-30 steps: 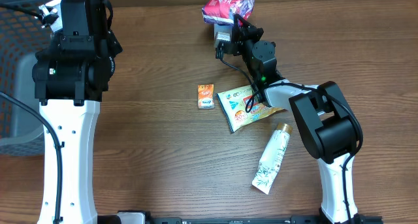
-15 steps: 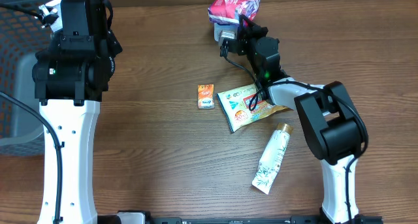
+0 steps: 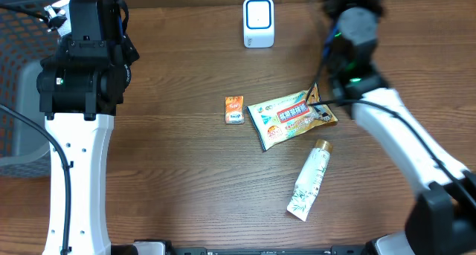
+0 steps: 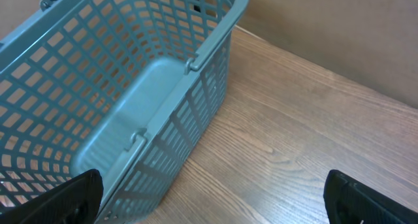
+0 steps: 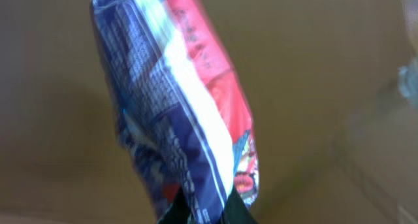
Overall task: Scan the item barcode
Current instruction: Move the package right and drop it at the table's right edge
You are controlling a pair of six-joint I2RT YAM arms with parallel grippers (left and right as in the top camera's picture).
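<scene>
Right wrist view: right gripper (image 5: 206, 214) clamped on the snack bag (image 5: 183, 113), long axis pointing away from the jaws; in the overhead view, scanner (image 3: 258, 22) stands at the table's (image 3: 186, 181) far edge, near the middle. Left gripper (image 4: 215, 208) gapes empty.

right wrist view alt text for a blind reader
A crinkled red, white and blue packet, pinched at its lower edge by the right end effector, fills the middle of the frame. The background is blurred brown.

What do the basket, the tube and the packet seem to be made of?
Basket: moulded plastic, matte teal, judging by its open lattice walls.
Tube: probably soft plastic, white and printed, gold cap.
Packet: thin film, likely plastic, somewhat glossy; it hangs creased and limp.
</scene>
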